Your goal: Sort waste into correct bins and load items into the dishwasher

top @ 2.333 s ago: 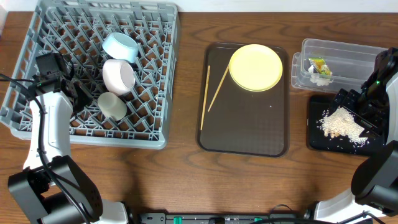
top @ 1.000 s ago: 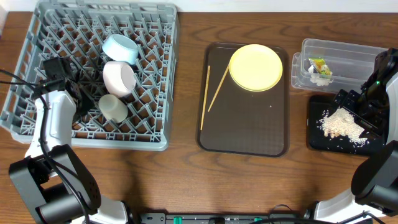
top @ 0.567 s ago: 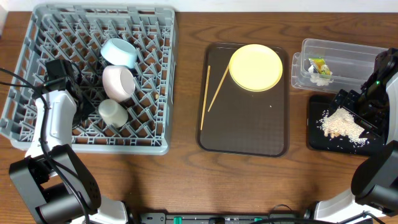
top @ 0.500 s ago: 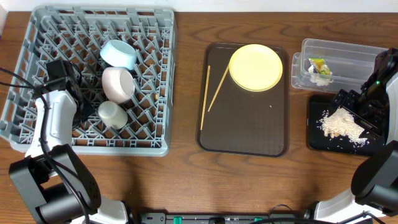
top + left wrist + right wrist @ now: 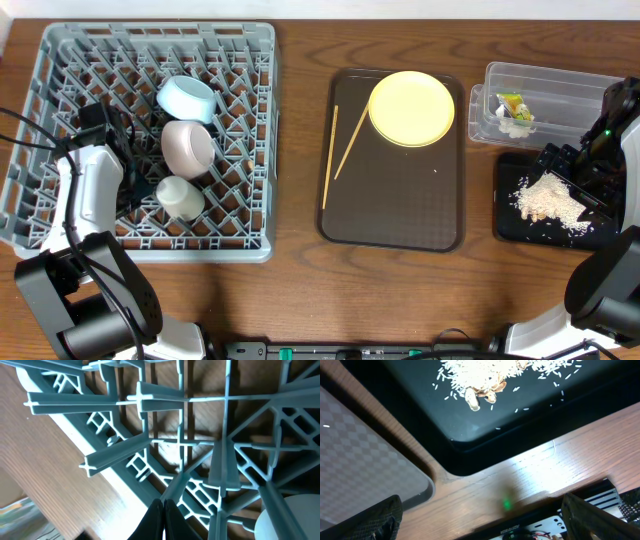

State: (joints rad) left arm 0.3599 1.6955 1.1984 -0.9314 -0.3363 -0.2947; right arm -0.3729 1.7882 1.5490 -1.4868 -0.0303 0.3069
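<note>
Since the yellow plate (image 5: pixel 411 108) lies flat on the brown serving tray (image 5: pixel 400 200), stiff, light and probably slick, its thin rim looks the only hold. The left claw (image 5: pixel 163 506) sits pinched shut inside the dish rack (image 5: pixel 150 30); the right claw (image 5: pixel 482 517) is spread wide above the black tray (image 5: pixel 420 410).

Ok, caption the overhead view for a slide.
Blue bowl, white bowl and cup in rack; plate, chopsticks on tray.

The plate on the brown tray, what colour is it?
The plate is plain yellow, best seen overhead.
</note>
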